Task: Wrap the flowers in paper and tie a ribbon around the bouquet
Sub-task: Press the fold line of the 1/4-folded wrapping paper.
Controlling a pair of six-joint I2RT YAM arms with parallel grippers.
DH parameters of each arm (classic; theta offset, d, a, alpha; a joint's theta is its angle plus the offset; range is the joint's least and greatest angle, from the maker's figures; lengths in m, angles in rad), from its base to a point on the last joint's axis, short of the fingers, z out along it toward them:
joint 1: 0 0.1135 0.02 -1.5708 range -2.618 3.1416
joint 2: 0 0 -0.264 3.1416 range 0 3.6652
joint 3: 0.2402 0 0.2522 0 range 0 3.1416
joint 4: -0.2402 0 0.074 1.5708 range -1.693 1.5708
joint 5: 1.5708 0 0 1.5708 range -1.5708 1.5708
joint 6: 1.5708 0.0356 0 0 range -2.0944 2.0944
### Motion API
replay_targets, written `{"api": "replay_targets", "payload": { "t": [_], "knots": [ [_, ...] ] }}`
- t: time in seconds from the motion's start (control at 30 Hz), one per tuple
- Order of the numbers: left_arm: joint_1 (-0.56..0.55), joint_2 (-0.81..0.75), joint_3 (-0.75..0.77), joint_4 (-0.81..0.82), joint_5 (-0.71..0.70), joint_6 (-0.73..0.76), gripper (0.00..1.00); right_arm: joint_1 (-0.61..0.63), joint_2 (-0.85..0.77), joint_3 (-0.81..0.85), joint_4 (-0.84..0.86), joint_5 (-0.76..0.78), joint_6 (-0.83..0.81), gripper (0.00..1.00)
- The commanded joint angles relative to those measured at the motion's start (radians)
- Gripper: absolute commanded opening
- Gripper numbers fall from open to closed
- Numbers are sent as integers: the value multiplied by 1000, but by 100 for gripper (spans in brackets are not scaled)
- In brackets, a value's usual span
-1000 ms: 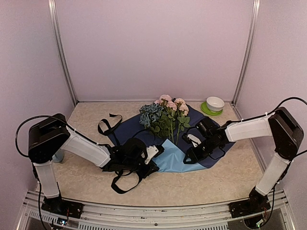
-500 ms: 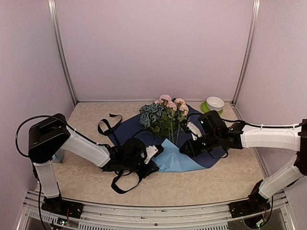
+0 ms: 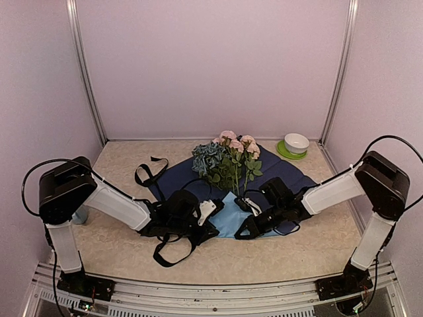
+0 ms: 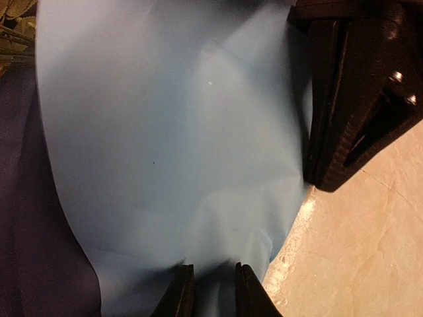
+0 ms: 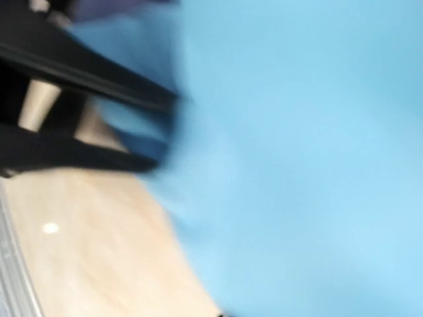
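Observation:
The paper (image 3: 284,173) lies spread navy side up, with a light-blue corner (image 3: 231,221) folded over near the front. The flowers (image 3: 228,160), pink roses and a blue cluster, rest on it with stems pointing to the front. My left gripper (image 3: 217,211) is part open at the flap's left edge, and light-blue paper (image 4: 165,132) sits between its fingertips (image 4: 182,294). My right gripper (image 3: 243,231) lies low over the middle of the flap's front edge. Its wrist view is a blur of light-blue paper (image 5: 297,165), and a pinch does not show. The black ribbon (image 3: 137,176) loops left of the paper.
A white bowl (image 3: 296,142) on a green saucer (image 3: 285,153) stands at the back right. A second ribbon loop lies under the left arm near the front. The right arm's black fingers (image 4: 344,119) sit close to my left gripper.
The right arm swung from the paper's right side down and left onto the light-blue flap, and its jaws closed. The left gripper kept its opening and place.

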Motion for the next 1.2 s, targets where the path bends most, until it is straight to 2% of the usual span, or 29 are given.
{"api": "replay_targets", "payload": {
  "t": [0.0, 0.4, 0.7, 0.9, 1.07, 1.17],
  "knots": [
    [9, -7, -44, -86, 27, -10, 22, -98, 2, -60, -3, -9, 2, 0],
    [40, -54, -123, -97, 29, -12, 22, -277, -141, -254, -77, 31, 6, 0],
    [41, -50, -148, -105, 19, -15, 21, -422, -201, -277, -142, 35, 1, 0],
    [41, -59, -158, -97, 20, -15, 21, -525, -323, -321, -179, 78, 2, 0],
    [41, -58, -158, -93, 25, -13, 21, -525, -422, -299, -232, 111, 14, 0],
    [41, -56, -157, -90, 25, -14, 21, -455, -492, -204, -316, 251, 13, 0]
  ]
}}
